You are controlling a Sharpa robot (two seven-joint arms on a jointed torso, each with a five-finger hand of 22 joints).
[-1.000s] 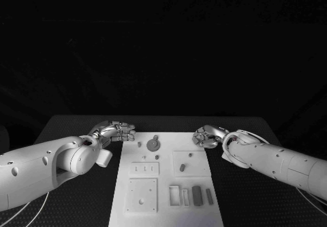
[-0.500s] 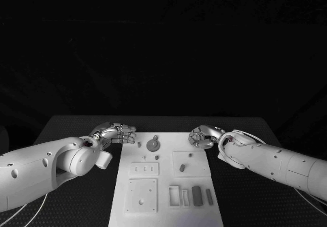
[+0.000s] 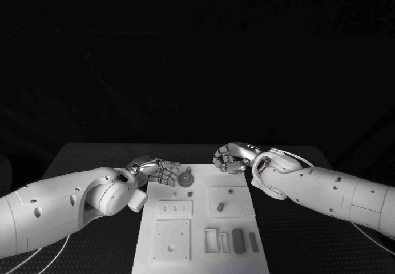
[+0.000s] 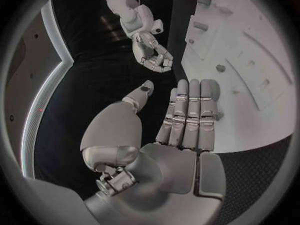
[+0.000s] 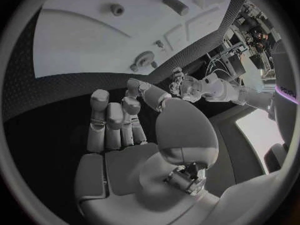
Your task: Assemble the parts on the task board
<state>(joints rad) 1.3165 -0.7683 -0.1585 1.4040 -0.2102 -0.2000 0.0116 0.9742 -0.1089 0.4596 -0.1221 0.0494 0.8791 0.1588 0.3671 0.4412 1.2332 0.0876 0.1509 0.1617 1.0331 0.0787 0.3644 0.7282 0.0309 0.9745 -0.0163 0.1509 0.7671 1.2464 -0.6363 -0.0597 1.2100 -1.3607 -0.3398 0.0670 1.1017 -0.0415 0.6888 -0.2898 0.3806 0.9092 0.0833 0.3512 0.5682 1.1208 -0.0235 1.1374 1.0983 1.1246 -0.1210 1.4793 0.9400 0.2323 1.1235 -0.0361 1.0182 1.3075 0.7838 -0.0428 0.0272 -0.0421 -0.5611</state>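
Observation:
The white task board (image 3: 206, 220) lies in the middle of the table. Near its far end sit a round disc part (image 3: 186, 178) and a small peg (image 3: 190, 193); another peg (image 3: 221, 205) stands in the right-hand plate. Dark bars (image 3: 238, 238) lie beside empty slots at the near right. My left hand (image 3: 160, 171) hovers at the board's far left edge beside the disc, fingers straight and thumb apart, holding nothing (image 4: 187, 115). My right hand (image 3: 233, 157) hangs above the board's far edge with its fingers curled in and nothing in them (image 5: 119, 125).
Black table (image 3: 91, 154) surrounds the board on both sides. Square plates with holes (image 3: 172, 235) occupy the board's near left. The right wrist view shows the disc (image 5: 144, 58) and a peg (image 5: 175, 4) on the board, with my left hand (image 5: 187, 87) beyond.
My left hand has come nearer and to the right, up to the board's edge by the disc. My right hand has shifted left and slightly farther away, over the board's far edge.

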